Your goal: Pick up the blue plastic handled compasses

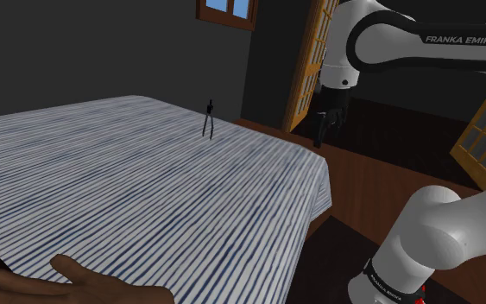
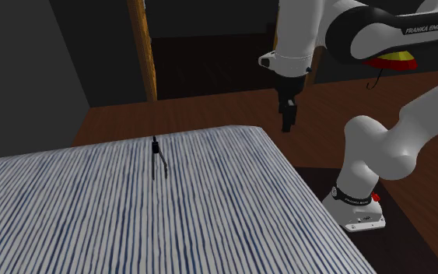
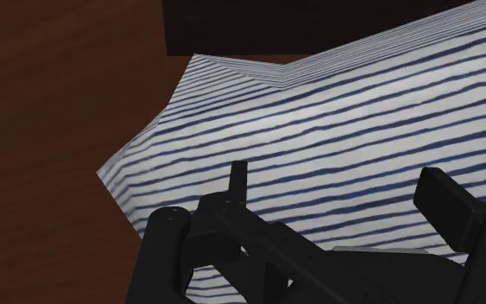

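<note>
This is looking like a room in a home: a striped cover (image 1: 146, 190) is draping the table (image 2: 131, 226), wooden flooring (image 1: 379, 173) is surrounding it, and a wood-framed window (image 1: 226, 10) is sitting in the dark wall (image 1: 77, 43).

My pincer (image 2: 288, 118) hangs over the striped cloth near the table corner. Between it and the compasses (image 2: 157, 159) lies only flat striped cloth (image 2: 131, 210).

The compasses (image 1: 208, 119) are too small and dark to tell the handle's colour or material.
</note>
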Tool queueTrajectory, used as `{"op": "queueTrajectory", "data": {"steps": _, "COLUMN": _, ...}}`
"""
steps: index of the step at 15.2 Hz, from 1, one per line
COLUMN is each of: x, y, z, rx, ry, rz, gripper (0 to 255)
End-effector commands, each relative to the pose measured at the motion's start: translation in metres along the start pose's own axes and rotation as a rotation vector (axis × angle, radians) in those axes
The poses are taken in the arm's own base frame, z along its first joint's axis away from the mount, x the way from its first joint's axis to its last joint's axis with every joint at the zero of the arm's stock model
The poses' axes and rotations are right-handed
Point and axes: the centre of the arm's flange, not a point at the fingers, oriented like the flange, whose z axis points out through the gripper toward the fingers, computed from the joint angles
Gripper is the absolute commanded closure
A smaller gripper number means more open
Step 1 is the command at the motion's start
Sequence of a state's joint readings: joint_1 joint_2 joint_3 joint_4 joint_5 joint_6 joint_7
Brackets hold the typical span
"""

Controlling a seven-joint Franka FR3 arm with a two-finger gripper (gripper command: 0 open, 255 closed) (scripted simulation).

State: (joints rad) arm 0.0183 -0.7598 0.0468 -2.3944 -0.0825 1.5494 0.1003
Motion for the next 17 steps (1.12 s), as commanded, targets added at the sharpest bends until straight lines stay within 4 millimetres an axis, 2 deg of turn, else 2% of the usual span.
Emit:
{"op": "queueTrajectory", "data": {"steps": 1, "x": 0.000, "y": 0.000, "z": 0.000, "rx": 0.000, "ry": 0.000, "rz": 0.000, "gripper": 0}}
{"op": "queueTrajectory", "data": {"steps": 9, "x": 0.063, "y": -0.062, "z": -0.006, "rx": 0.018, "ry": 0.136, "rz": 0.142, "gripper": 0}}
{"op": "queueTrajectory", "data": {"steps": 17, "x": 0.133, "y": -0.114, "z": -0.022, "rx": 0.036, "ry": 0.272, "rz": 0.285, "gripper": 0}}
